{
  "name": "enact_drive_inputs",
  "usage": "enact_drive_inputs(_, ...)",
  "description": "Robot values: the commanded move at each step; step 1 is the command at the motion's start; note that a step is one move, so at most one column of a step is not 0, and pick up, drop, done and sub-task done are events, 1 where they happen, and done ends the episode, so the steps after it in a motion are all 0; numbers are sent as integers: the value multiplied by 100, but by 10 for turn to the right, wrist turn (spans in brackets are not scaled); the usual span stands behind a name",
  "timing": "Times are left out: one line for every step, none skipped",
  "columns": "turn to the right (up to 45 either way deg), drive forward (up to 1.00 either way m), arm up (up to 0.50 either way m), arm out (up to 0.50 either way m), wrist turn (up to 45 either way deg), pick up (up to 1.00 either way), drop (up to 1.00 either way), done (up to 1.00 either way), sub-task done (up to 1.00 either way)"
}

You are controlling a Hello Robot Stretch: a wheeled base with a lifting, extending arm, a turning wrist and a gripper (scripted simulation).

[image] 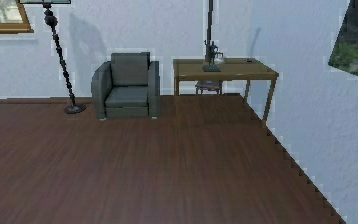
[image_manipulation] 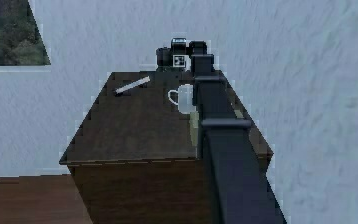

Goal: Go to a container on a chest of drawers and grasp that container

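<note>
Mug (image_manipulation: 182,97), white, mid-chest (image_manipulation: 117,130). Tool (image_manipulation: 173,52) at chest's far edge, beyond mug; whether it holds anything cannot be told. Advised: draw back, centre on mug.

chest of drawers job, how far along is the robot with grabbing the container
Done: the robot is at the chest of drawers, arm stretched out over its top. In hand: lining up on the white mug, which stands on the top beside the arm; the jaws are farther out, near the back edge. Left: the grasp. The mug rests on the wood, and I cannot tell whether the jaws hold anything.
</note>
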Motion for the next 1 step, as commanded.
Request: enact_drive_inputs(0, 0, 0, 0, 450, 0, 0, 0, 0)
